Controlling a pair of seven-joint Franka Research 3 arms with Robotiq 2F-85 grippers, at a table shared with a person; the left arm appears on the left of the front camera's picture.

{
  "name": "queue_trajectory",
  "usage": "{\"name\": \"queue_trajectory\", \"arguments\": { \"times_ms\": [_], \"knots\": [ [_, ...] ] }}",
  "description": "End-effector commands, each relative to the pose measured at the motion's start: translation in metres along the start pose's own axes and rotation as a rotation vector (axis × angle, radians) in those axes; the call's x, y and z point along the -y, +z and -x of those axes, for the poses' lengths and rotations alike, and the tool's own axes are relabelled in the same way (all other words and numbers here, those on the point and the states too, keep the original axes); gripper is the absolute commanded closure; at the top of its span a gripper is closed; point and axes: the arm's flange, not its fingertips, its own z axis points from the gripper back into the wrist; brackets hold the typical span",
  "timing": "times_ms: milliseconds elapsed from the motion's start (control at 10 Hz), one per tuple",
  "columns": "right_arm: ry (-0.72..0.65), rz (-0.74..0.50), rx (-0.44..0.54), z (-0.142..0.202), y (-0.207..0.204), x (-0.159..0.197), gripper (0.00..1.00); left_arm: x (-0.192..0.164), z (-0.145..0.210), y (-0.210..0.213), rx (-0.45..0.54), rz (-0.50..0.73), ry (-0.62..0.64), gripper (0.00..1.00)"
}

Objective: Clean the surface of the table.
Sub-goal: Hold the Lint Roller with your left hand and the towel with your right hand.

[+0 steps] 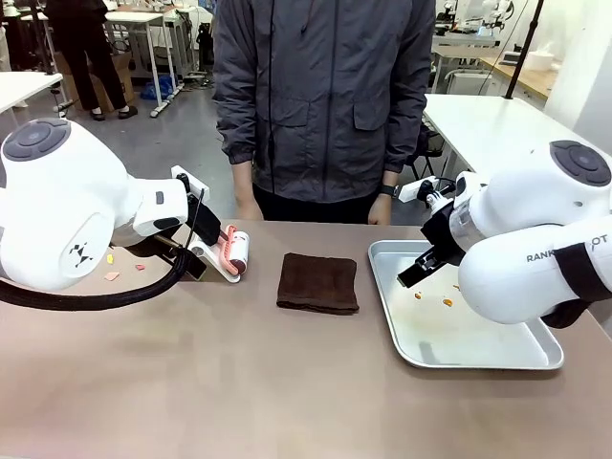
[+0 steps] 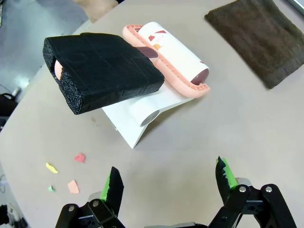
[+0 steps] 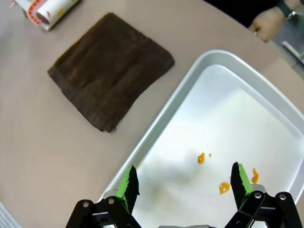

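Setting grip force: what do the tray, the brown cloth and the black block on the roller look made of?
Tray: metal, likely aluminium or steel; satin sheen, soft reflections.
Brown cloth: soft textile, maybe towelling; fuzzy, ribbed nap.
Black block: foam, seemingly; matte, porous cut end.

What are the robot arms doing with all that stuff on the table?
They are set to clean the table, but nothing is picked up yet. The left gripper hangs open near a lint roller, with little coloured scraps lying close by. The right gripper hangs open over a metal tray with a few orange spots in it. A brown cloth lies folded between them, and a person stands at the far side.
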Motion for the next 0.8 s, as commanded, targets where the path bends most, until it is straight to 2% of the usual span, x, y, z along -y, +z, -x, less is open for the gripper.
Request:
{"name": "queue_trajectory", "arguments": {
  "times_ms": [0, 300, 400, 500, 600, 700],
  "knots": [
    [0.000, 0.000, 0.001, 0.000, 0.000, 0.000, 0.00, 0.000, 0.000, 0.000, 0.000, 0.000, 0.000, 0.00],
    [0.000, 0.000, 0.000, 0.000, 0.000, 0.000, 0.00, 0.000, 0.000, 0.000, 0.000, 0.000, 0.000, 0.00],
    [0.026, -0.030, -0.010, 0.006, 0.011, 0.000, 0.00, -0.006, 0.004, 0.010, -0.052, 0.034, 0.098, 0.00],
    [-0.012, -0.100, -0.096, 0.010, 0.024, 0.001, 0.00, -0.013, 0.007, 0.019, -0.121, 0.107, 0.196, 0.00],
    [-0.114, -0.114, -0.148, 0.010, 0.040, 0.002, 0.00, -0.021, 0.010, 0.026, -0.228, 0.072, 0.357, 0.00],
    [-0.203, -0.123, -0.158, 0.013, 0.055, 0.001, 0.00, -0.029, 0.015, 0.032, -0.288, 0.076, 0.467, 0.00]
  ]
}}
